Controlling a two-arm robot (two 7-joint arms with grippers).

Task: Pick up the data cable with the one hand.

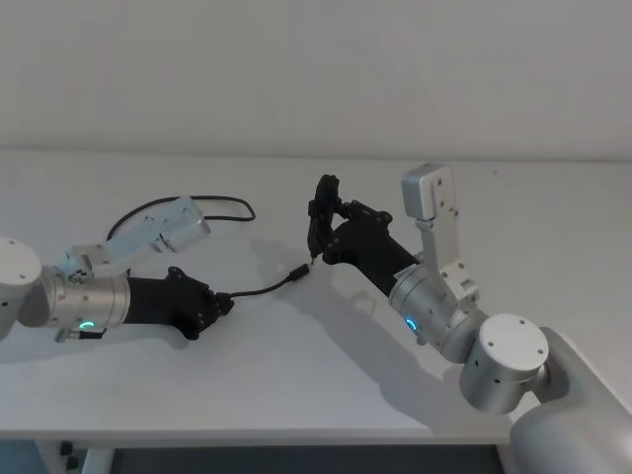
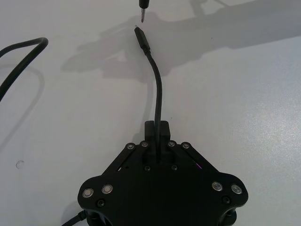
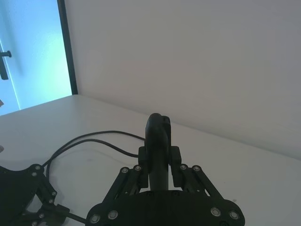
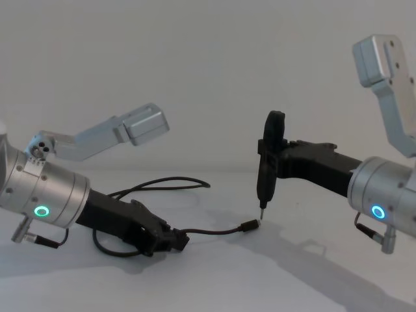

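The data cable [image 1: 259, 289] sits pinched in the left gripper [image 1: 223, 302], near one end, so the plug [image 2: 141, 38] sticks out in front, just off the table [image 1: 326, 395]. The rest trails behind. The right gripper [image 1: 321, 212] squeezes a thin tool [image 4: 268, 162], its tip just beside the plug.

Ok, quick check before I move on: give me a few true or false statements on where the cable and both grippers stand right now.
1. The left gripper is shut on the data cable. True.
2. The cable's free plug points toward the right gripper. True.
3. The right gripper holds the cable's plug. False: its thin tip hangs just above the plug, and they look apart.
4. The cable lies coiled under the right arm. False: its slack loops behind the left arm on the table.
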